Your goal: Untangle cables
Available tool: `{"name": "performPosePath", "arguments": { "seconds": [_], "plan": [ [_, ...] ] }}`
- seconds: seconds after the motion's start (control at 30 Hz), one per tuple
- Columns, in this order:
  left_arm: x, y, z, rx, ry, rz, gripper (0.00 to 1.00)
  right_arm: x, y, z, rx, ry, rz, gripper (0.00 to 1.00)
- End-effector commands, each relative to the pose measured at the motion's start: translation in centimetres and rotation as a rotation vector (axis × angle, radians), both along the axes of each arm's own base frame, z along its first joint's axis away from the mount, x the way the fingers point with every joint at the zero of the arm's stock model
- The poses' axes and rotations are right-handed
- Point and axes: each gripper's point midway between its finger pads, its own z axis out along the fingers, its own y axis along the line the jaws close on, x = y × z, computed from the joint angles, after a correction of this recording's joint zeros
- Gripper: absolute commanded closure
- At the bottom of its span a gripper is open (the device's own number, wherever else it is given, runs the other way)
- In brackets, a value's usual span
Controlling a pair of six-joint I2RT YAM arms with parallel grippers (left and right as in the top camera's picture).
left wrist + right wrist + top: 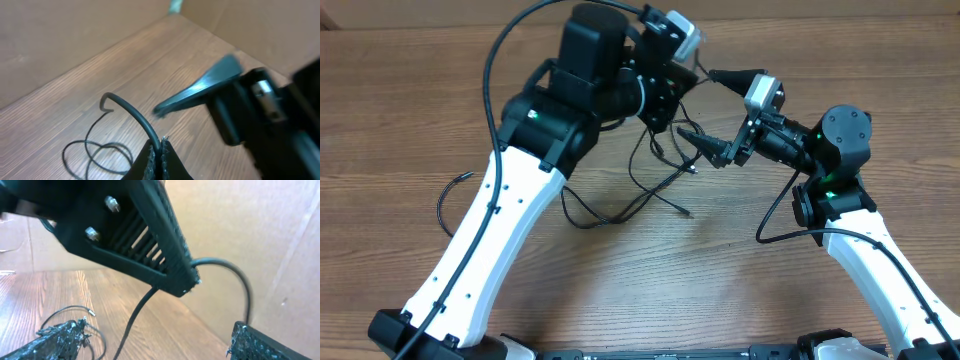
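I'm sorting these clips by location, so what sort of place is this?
Probably a robot lab test bench: two arms at a wood-grain table, plain brown panels walling it in, loose black cables laid out.

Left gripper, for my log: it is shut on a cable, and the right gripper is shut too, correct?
No. The left gripper is shut on a cable, but the right gripper is open; the right wrist view shows its fingers wide apart.
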Motion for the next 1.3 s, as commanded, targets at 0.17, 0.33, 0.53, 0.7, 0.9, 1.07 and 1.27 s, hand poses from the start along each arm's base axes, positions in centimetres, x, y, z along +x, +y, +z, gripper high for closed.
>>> {"name": "performPosePath", "arguments": {
  "seconds": [0.17, 0.33, 0.53, 0.7, 0.9, 1.07, 1.27],
  "plan": [
    [-1.0, -0.7, 1.2, 0.0, -0.038, -0.04, 0.96, -0.5, 0.3, 2.2, 0.018, -0.095, 0.022, 0.0],
    [-1.7, -1.4, 1.0, 0.005, -0.034, -0.062, 0.96, -0.9, 0.4, 2.7, 0.021, -0.13, 0.036, 0.0],
    [-2.9, -2.5, 0.8, 0.006, -0.021, -0.101, 0.96, -0.9, 0.3, 3.1, 0.024, -0.148, 0.035, 0.0],
    [-4.0, -3.7, 0.9, 0.001, -0.018, -0.142, 0.96, -0.9, 0.4, 3.0, 0.024, -0.148, 0.035, 0.0],
    [-4.8, -4.3, 0.7, 0.004, -0.012, -0.163, 0.96, -0.9, 0.3, 3.0, 0.021, -0.152, 0.033, 0.0],
    [-4.9, -4.5, 0.9, -0.005, -0.014, -0.174, 0.96, -0.8, 0.3, 2.7, 0.017, -0.132, 0.033, 0.03],
    [-5.2, -5.0, 1.9, -0.042, -0.037, -0.21, 0.96, -0.1, 0.1, 2.0, 0.014, -0.089, 0.0, 0.03]
  ]
}}
